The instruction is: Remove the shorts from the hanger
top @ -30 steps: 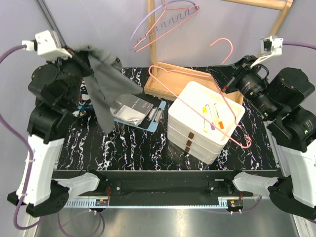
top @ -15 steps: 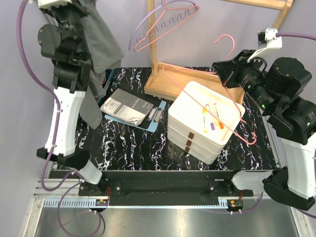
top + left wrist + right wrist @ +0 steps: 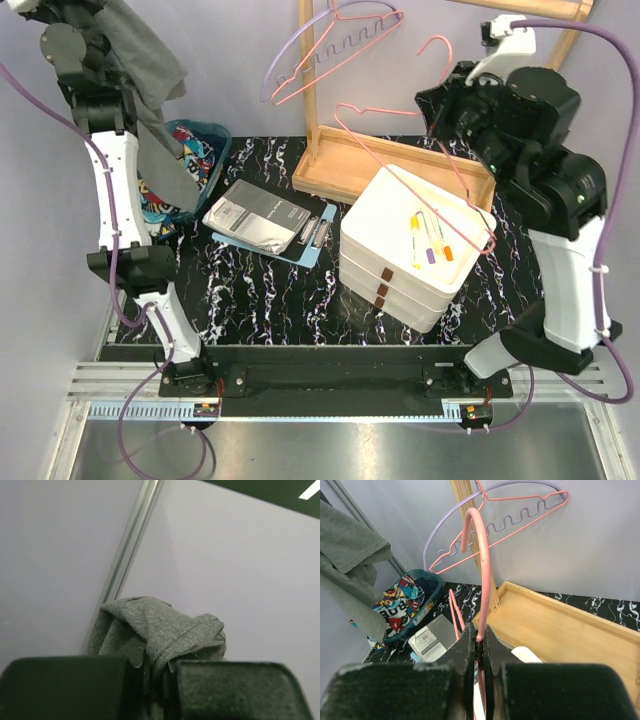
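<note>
Now, step: grey shorts [image 3: 150,60] off pink hanger [image 3: 484,570].
L claw [image 3: 155,680]: clamped on shorts.
R claw [image 3: 479,640]: pinching hanger.
Next, prob.: shorts into bin [image 3: 436,586].

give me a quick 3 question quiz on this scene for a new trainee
1. True or false: the left tool is shut on the grey shorts.
2. What does the right tool grip? A) pink hanger B) clipboard C) white box
3. Fill the gap: the multicolour shorts lie in the teal ____.

Key: 1 true; 2 A; 3 basket
</note>
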